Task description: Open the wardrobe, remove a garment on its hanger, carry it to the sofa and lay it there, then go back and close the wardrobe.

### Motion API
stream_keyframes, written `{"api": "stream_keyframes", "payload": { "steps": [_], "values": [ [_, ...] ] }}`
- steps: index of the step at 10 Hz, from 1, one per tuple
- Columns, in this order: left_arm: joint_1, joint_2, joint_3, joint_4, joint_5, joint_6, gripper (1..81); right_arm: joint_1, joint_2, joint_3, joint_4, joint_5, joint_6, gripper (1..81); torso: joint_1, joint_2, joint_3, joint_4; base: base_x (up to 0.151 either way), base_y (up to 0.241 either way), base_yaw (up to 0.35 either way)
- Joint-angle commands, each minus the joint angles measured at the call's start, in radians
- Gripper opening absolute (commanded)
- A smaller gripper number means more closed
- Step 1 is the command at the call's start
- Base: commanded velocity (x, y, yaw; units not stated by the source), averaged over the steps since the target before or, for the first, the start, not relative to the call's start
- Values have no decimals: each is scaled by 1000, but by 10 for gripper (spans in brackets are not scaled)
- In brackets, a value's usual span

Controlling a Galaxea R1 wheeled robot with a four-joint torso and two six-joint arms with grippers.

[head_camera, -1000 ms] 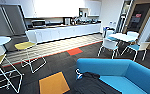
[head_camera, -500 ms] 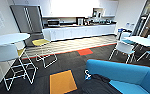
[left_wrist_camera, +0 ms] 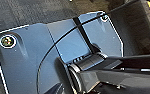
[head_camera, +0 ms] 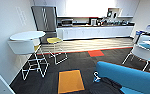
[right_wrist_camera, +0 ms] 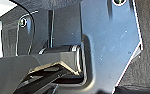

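The bright blue sofa (head_camera: pixel 131 77) fills the lower right of the head view. A black garment (head_camera: pixel 104 87) lies limp over its near end, down at the picture's bottom edge. The pale hanger (head_camera: pixel 96 77) pokes out of the garment's top, its hook against the sofa's blue side. In both wrist views I make out only my own dark plate and jointed bar over dark carpet, with no fingers distinguishable.
A round white table (head_camera: pixel 27 35) with a white chair (head_camera: pixel 23 47) and a yellow chair (head_camera: pixel 54 40) stands by the left wall. A kitchen counter (head_camera: pixel 91 31) and grey fridge (head_camera: pixel 44 18) line the back. Another white chair (head_camera: pixel 142 53) stands at right.
The whole head picture has slid rightward, so the camera has turned left. The sofa went from bottom centre to lower right, and the round table moved in from the left edge.
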Motion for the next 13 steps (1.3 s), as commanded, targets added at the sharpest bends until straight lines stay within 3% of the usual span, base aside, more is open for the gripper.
{"api": "stream_keyframes", "payload": {
  "steps": [1, 13],
  "values": [
    [-31, 2, 2, 10, 32, 7, 811, 30, 5, 0, 3, -57, -3, 811, 0, 0, 0, 0, 0, 0, 338],
    [-25, 21, 2, 8, 32, 18, 811, 33, -5, -7, 7, -57, -3, 811, 0, 0, 0, 0, 0, 0, 338]
  ]
}}
